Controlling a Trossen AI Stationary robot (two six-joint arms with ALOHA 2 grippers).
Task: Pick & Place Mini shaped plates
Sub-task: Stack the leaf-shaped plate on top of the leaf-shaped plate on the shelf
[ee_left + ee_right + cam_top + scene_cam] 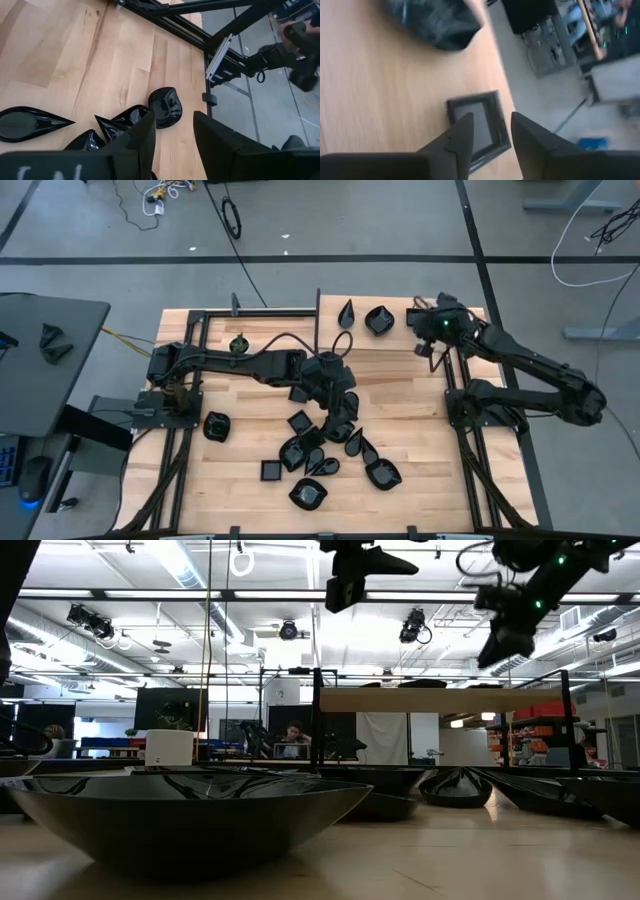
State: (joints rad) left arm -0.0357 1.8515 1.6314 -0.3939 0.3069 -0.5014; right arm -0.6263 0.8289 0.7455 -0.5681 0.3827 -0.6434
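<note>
Most plates (322,448) lie clustered on my worktop (420,440) toward its near edge, three more (378,319) at the far edge. My left gripper (343,398) hovers over the cluster, fingers apart and empty, its arm hiding several dishes. My right gripper (432,345) hangs at the far right corner, fingers parted, empty; a blurred square frame (480,127) lies beneath.
</note>
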